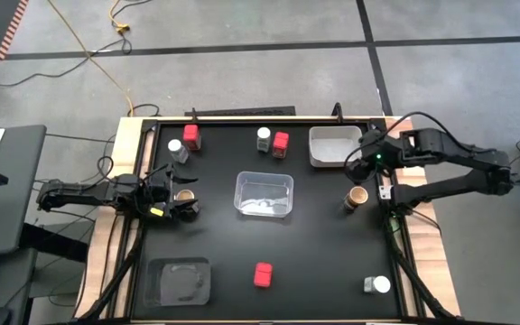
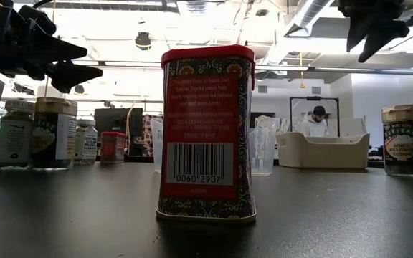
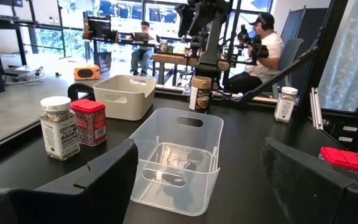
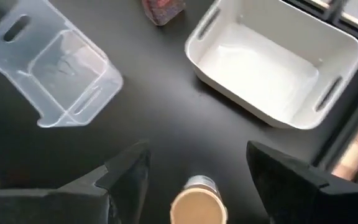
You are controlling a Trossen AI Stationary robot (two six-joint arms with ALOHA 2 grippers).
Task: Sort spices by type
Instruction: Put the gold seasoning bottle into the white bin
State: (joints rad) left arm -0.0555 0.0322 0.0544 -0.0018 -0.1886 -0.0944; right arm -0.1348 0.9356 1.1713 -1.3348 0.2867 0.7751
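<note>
Above the tan-lidded spice jar (image 4: 195,206) at the table's right, the right gripper (image 4: 194,165) hangs with jaws wide, empty. Left gripper (image 1: 171,200), also spread, waits beside another brown jar (image 1: 185,195). An off-centre descent could topple the jar.

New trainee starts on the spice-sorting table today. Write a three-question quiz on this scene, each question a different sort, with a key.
1. True or false: the white tray already holds a spice container.
2. Multiple choice: what stands just below the open right gripper? A) a red spice tin B) a tan-lidded jar C) a white-lidded jar
3. Fill in: the clear tray at the table's middle lies between the two arms and holds ____ containers.

Key:
1. False; it is empty.
2. B; the tan-lidded jar stands between the right gripper's fingers in the right wrist view.
3. No.
</note>
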